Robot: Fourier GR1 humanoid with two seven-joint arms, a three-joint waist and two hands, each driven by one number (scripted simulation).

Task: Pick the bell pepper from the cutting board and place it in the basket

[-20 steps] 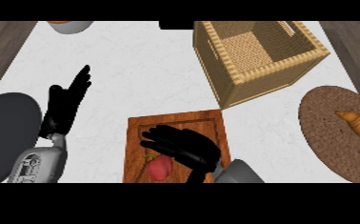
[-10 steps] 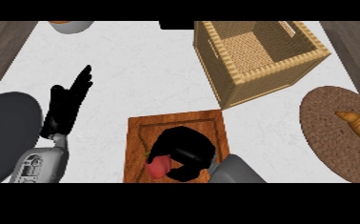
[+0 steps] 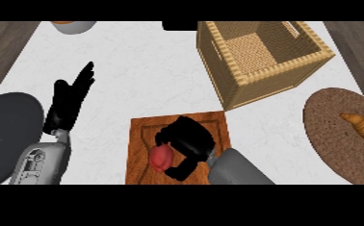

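Nearest the lower edge: wooden cutting board (image 3: 142, 143), rectangular, reddish-brown grain, raised rim, lying flat on the white marbled counter (image 3: 142, 66). Right hand (image 3: 188, 141) sits over the board, fingers and thumb curled round the bell pepper (image 3: 161, 157); the pepper is red, rounded, mostly in view, only its edges covered by the hand, and is at the board's surface or just above it, cannot tell which. Left hand (image 3: 71, 97) rests at the view's left, fingers straight and up, holding nothing, well apart from the board. To the right, a round woven mat (image 3: 331, 129) with an orange-brown item (image 3: 353, 123) partly cut off by the edge. Farther off, upper right: square wicker basket (image 3: 220, 64), open top, tall walls, woven floor. Far upper left: grey bowl (image 3: 73, 26), partly out of view.
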